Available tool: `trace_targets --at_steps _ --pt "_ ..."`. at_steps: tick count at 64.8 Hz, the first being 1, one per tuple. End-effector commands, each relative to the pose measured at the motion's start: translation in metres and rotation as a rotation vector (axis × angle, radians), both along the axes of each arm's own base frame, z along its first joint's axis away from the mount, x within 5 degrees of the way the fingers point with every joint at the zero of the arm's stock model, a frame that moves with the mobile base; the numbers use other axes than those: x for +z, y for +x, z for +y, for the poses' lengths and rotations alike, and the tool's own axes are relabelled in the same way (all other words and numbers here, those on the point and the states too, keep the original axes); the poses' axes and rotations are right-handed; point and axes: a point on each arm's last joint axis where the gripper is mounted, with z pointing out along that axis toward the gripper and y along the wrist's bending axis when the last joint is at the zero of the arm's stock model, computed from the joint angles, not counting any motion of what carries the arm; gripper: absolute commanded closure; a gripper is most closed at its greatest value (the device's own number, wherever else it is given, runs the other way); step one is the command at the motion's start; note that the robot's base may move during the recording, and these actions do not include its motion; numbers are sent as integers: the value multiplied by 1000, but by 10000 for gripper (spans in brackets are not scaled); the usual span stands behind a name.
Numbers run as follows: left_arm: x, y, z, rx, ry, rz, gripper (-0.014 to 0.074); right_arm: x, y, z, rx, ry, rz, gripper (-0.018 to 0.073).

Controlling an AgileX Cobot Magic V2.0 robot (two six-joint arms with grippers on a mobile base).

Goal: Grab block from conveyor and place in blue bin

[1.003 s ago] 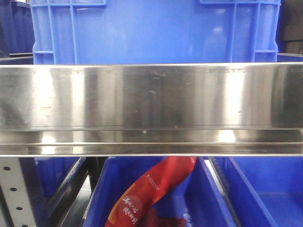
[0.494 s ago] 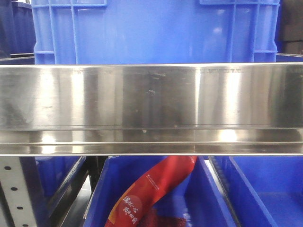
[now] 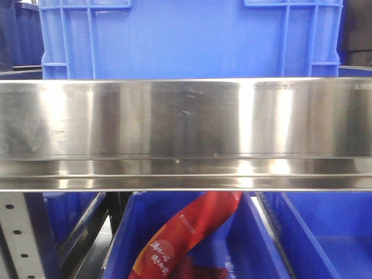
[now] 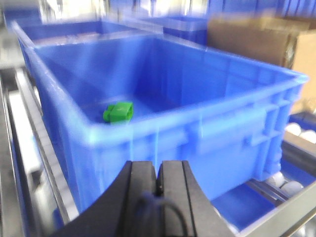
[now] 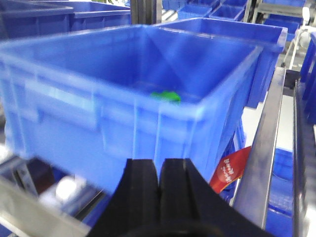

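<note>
Both grippers, left (image 4: 159,178) and right (image 5: 159,178), clenched, empty. Blue block, conveyor nowhere in view. Bin (image 4: 207,123) at 12 o'clock holds green piece (image 4: 118,112); you risk mistaking it for block.

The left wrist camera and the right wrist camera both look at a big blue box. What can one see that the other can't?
Only the left wrist view shows a brown cardboard box behind the blue bin and the closed left gripper. Only the right wrist view shows a red packet below the bin, beside a steel rail, and the closed right gripper. Both show the bin with a small green piece inside. Neither shows a blue block.
</note>
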Motion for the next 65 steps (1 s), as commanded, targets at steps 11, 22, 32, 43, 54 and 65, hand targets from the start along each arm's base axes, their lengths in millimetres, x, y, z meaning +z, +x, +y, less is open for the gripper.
trace_targets --at_steps 11,22,32,43,54,65 --pt "-51 -21 13 -1 -67 -65 707 -45 -14 -9 4 -4 -15 721" --pt "-58 -23 14 -1 -64 -61 707 -51 -15 -9 4 -7 -11 721" --pt "-58 -23 14 -1 -64 -61 707 -50 -15 -9 4 -5 -14 721" --pt "-58 -23 14 -1 -64 -61 707 -49 -14 -9 5 1 -23 721" --pt "-58 -23 14 -1 -64 -61 707 -49 -14 -9 5 1 -23 721" --pt "-58 -23 14 -1 -65 -63 707 -49 -14 -9 5 1 -23 721"
